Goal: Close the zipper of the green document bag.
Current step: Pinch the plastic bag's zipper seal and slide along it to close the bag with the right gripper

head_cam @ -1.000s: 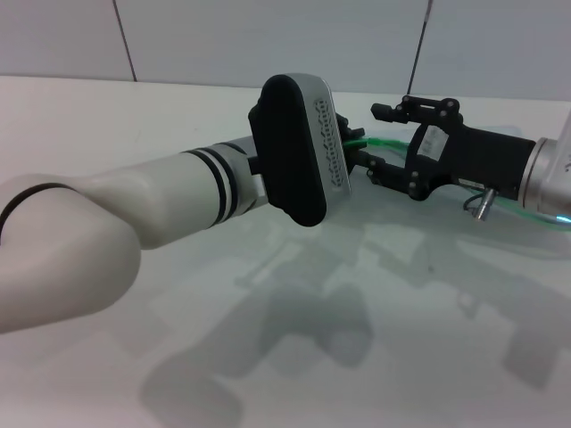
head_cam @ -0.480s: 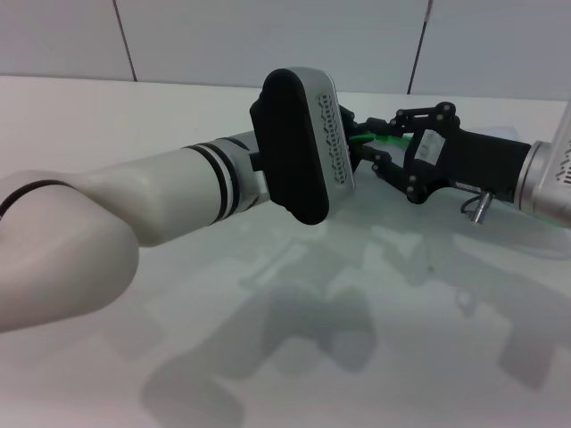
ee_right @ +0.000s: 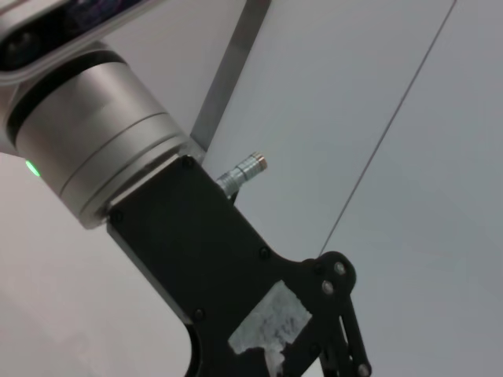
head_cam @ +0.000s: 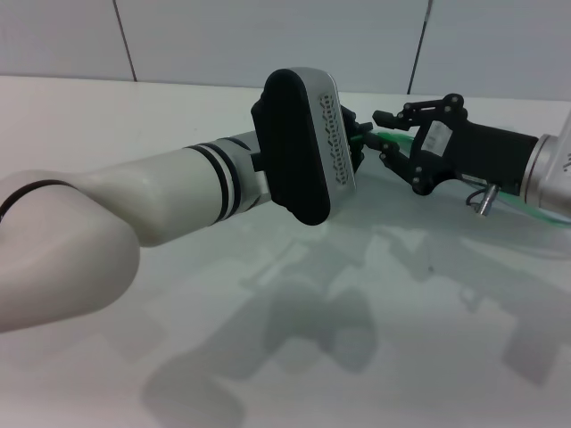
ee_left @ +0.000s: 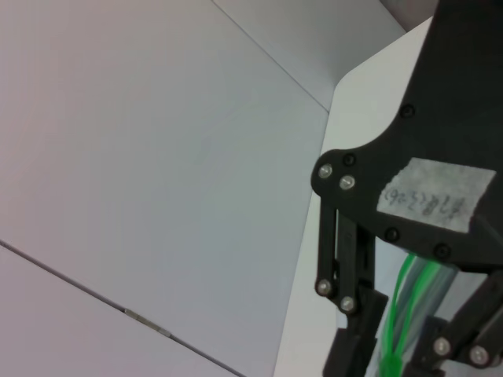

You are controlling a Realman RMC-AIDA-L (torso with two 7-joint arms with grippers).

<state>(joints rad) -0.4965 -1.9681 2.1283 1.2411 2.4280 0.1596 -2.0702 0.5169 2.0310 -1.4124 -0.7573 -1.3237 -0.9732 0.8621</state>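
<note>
The green document bag [head_cam: 446,267] is held up off the white table by my left gripper as a pale translucent sheet. Its zipper [head_cam: 393,140] is a thin bright green strip along the far edge, running right under my right arm. My right gripper [head_cam: 384,134] is closing, one finger above the strip and one below, close to its left end. My left gripper [head_cam: 355,143] is at that same end, mostly hidden behind its own wrist housing. The left wrist view shows the zipper [ee_left: 409,306] passing between the fingers of a black gripper. I cannot pick out the slider tab.
My left forearm [head_cam: 134,214] crosses the foreground from the left and blocks part of the table. Grey wall panels [head_cam: 268,36] rise just behind the table's far edge. The right wrist view shows only a black gripper body [ee_right: 212,267], a silver wrist and the wall.
My right gripper stayed in about the same place and narrowed its fingers. The left arm stayed still.
</note>
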